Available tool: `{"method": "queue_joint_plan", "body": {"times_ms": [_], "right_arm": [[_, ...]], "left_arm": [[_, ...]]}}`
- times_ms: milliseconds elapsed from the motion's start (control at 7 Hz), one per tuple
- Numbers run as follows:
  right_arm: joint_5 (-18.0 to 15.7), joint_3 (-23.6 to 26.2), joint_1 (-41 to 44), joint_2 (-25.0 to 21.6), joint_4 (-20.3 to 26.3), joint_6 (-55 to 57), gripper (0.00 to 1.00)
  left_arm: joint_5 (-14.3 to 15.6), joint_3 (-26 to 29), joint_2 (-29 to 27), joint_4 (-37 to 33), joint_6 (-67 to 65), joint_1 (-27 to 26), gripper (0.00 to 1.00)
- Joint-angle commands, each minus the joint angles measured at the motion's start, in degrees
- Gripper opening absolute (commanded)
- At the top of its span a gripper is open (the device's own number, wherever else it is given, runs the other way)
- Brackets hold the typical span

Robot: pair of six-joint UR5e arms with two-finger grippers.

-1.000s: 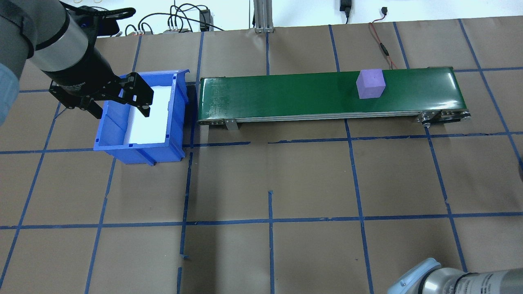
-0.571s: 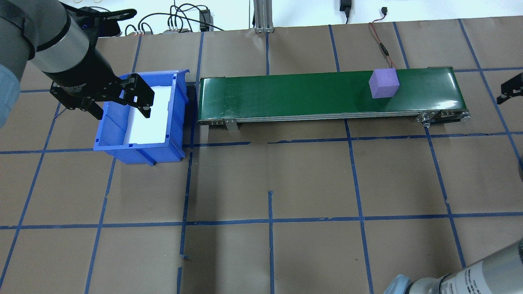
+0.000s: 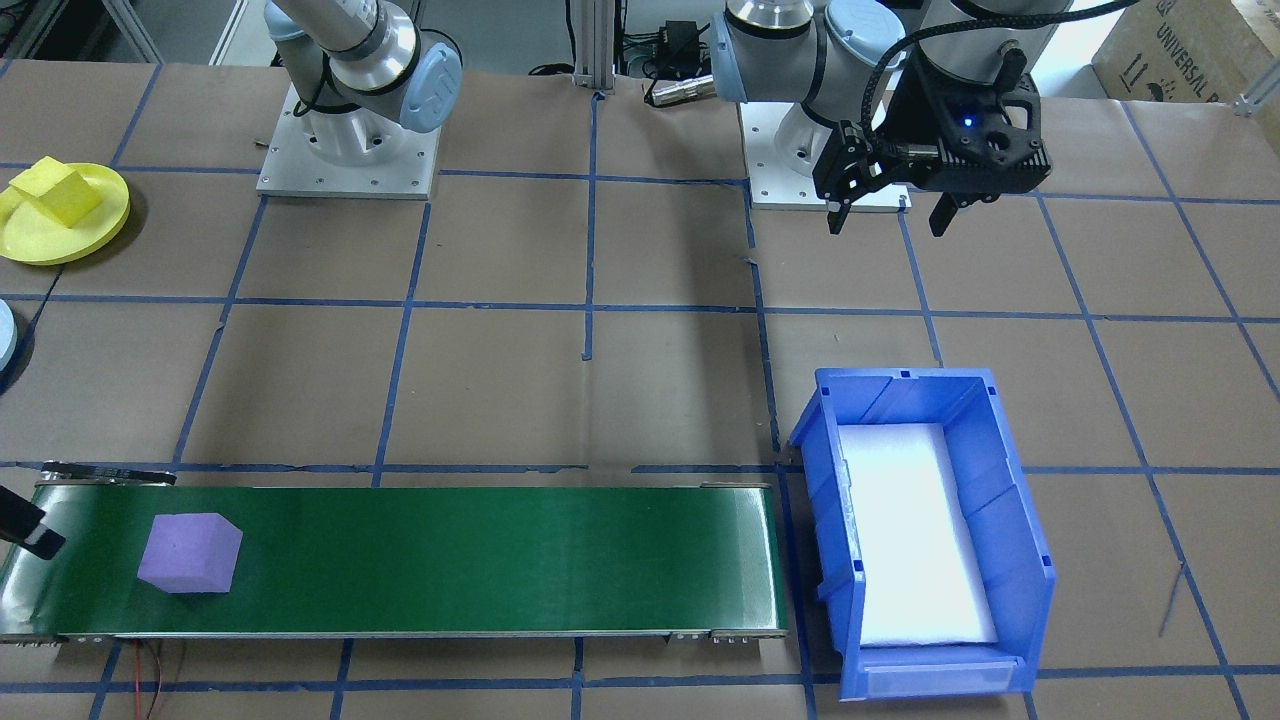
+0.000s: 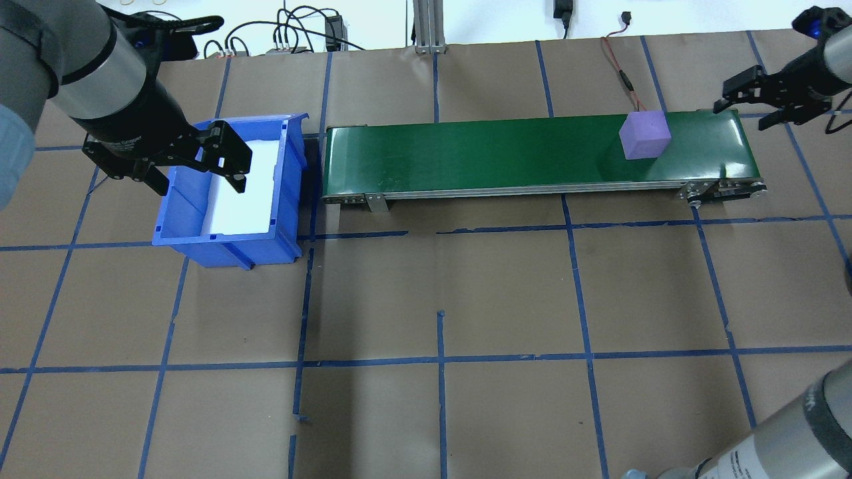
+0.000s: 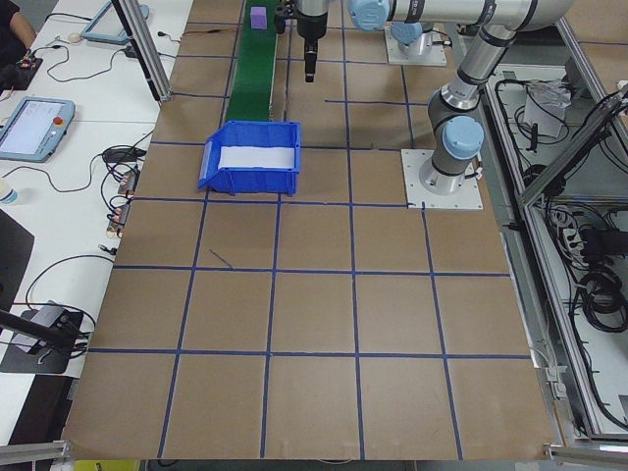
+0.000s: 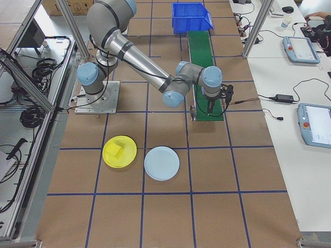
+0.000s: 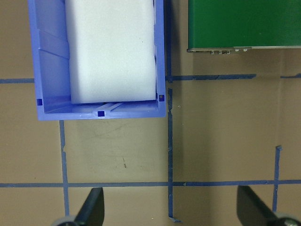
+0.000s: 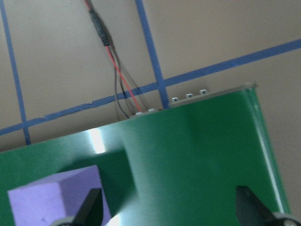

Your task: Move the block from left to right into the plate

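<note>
The purple foam block lies on the green conveyor belt, close to its right end. My right gripper hangs open above that end, slightly right of the block. In the right wrist view the block shows at the lower left beside one finger. The pale yellow plate sits on the table near my right base with a yellow cube on it. My left gripper is open and holds nothing, above the near end of the blue bin.
The blue bin is lined with white foam and stands at the belt's left end. A light blue plate lies next to the yellow one. A red-and-black cable runs off behind the belt's right end.
The block has travelled right along the belt. My right gripper has come in from the right edge up to the belt's far right end. The left arm has stayed put.
</note>
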Motion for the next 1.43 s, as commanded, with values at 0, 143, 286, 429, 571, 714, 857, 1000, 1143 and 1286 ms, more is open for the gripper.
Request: {"method": "queue_joint_plan", "body": {"times_ms": [0, 143, 286, 429, 571, 714, 857, 1000, 1143, 1286], "right_arm": [[2.2, 0.0, 3.0, 1.7, -2.9, 3.5, 1.0], [2.2, 0.5, 3.5, 2.0, -3.6, 3.4, 1.0], [2.2, 0.6, 3.5, 3.0, -3.7, 3.0, 1.0], [2.3, 0.6, 3.7, 3.2, -3.6, 3.1, 1.0], [2.3, 0.9, 3.7, 3.3, -3.7, 2.7, 1.0], [2.0, 1.4, 3.7, 3.7, -3.6, 1.8, 0.98], [2.0, 1.3, 3.7, 3.3, -3.6, 1.7, 0.98], [1.9, 1.7, 3.7, 3.6, -3.6, 1.6, 0.98], [1.3, 3.0, 3.7, 3.4, -3.6, 1.7, 0.97], [0.3, 4.4, 3.7, 3.3, -3.5, 1.8, 0.64]], "left_arm": [[0.0, -0.1, 0.0, 0.0, 0.0, 0.0, 1.0], [0.0, -0.1, 0.0, 0.0, 0.0, -0.1, 1.0], [0.0, -0.1, 0.0, 0.0, -0.1, -0.1, 1.0], [-0.1, -0.1, 0.0, 0.1, -0.1, -0.1, 1.0], [-0.1, -0.1, 0.0, 0.2, -0.1, -0.1, 1.0], [0.0, -0.2, 0.0, 0.2, -0.1, -0.1, 1.0], [0.2, -0.3, 0.1, 0.1, 0.0, -0.1, 1.0], [-0.1, -0.3, 0.0, 0.3, -0.3, -0.2, 1.0], [-0.2, -0.4, 0.0, 0.4, -0.3, -0.4, 1.0], [0.0, -0.5, 0.1, 0.3, 0.1, -0.2, 1.0]]}}
